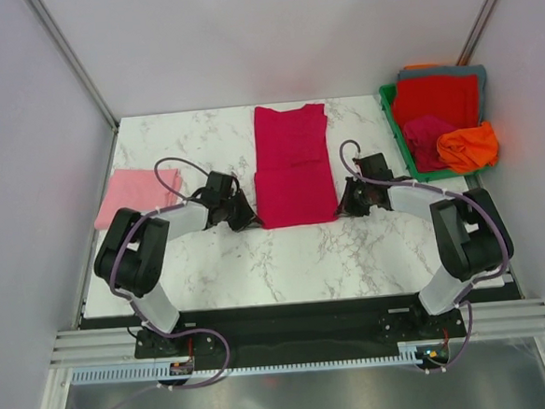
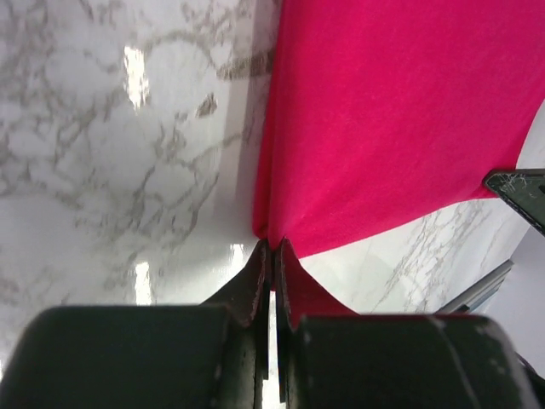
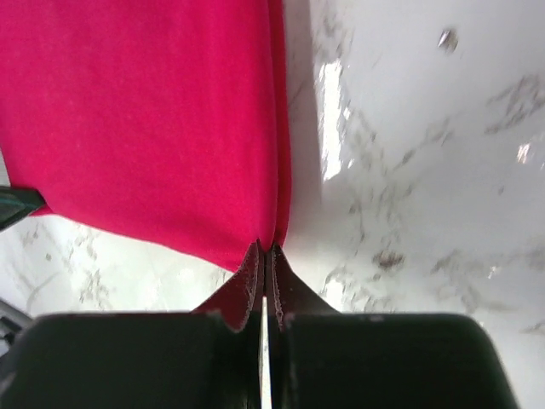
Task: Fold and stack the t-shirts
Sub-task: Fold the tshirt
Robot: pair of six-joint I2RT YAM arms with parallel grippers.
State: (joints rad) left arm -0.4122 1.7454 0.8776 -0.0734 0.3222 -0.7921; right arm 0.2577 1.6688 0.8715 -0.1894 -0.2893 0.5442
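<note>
A deep magenta-crimson t-shirt [image 1: 293, 166] lies as a long narrow strip down the middle of the marble table, sleeves folded in. My left gripper [image 1: 247, 220] is shut on its near left corner; the left wrist view shows the cloth [image 2: 383, 111] pinched at my gripper [image 2: 272, 243]. My right gripper [image 1: 345, 204] is shut on the near right corner, the cloth [image 3: 145, 111] nipped at the tips of that gripper [image 3: 266, 247]. A light pink folded t-shirt [image 1: 136, 195] lies at the left edge.
A green bin [image 1: 393, 126] at the back right holds red [image 1: 436, 99], magenta [image 1: 427, 137], orange [image 1: 470, 146] and grey [image 1: 464, 71] shirts. Grey walls close in on both sides and the back. Bare marble [image 1: 295, 259] lies between the shirt and the arm bases.
</note>
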